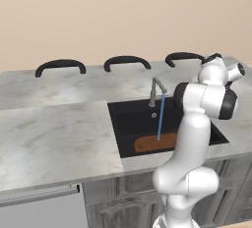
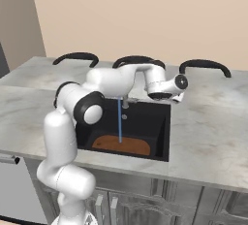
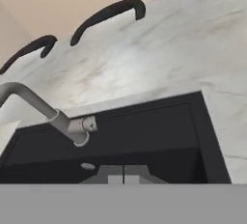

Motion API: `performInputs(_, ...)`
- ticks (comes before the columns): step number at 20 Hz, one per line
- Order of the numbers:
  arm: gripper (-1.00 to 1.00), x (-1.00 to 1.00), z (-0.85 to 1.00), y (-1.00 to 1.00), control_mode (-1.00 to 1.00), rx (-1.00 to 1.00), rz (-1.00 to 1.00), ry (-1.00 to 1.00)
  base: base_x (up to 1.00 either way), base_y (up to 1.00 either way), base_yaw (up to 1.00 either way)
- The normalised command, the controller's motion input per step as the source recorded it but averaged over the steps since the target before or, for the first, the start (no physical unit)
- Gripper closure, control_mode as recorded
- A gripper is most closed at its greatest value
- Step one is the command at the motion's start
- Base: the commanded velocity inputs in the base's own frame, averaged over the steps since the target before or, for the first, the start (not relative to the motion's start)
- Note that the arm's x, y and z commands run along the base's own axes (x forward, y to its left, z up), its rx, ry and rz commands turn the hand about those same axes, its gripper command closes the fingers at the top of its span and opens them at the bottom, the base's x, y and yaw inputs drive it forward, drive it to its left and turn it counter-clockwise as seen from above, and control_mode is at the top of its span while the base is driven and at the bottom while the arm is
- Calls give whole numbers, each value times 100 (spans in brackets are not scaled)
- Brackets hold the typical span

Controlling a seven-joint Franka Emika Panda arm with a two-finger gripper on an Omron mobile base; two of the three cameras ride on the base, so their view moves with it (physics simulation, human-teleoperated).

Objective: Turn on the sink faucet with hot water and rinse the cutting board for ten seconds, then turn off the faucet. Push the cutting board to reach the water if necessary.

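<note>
Arm hides part of the cutting board point(image 1: 155, 143) under the water point(image 1: 160, 116); pincer point(image 3: 124, 179) clenched, empty

- Left base view: set behind the arm on its left, looking forward and down at the desk point(image 1: 54, 138); the sink point(image 1: 133, 119) sits right of centre, at middling range.
- Right base view: set behind on the right, same downward look; the sink point(image 2: 157, 122) lies centre, the arm crossing from the left.
- Hand view: close and tilted, looking across the sink point(image 3: 159, 136) toward the sink faucet point(image 3: 58, 119).
- All three share the sink, the faucet and the rear desk edge with chair backs point(image 1: 127, 62).
</note>
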Motion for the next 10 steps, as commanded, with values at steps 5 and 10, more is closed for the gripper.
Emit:
performInputs(5,100,0,-13,0,-100,0,24,-11,0,0,0)
performInputs(10,100,0,-30,0,-100,0,22,-17,0,0,0)
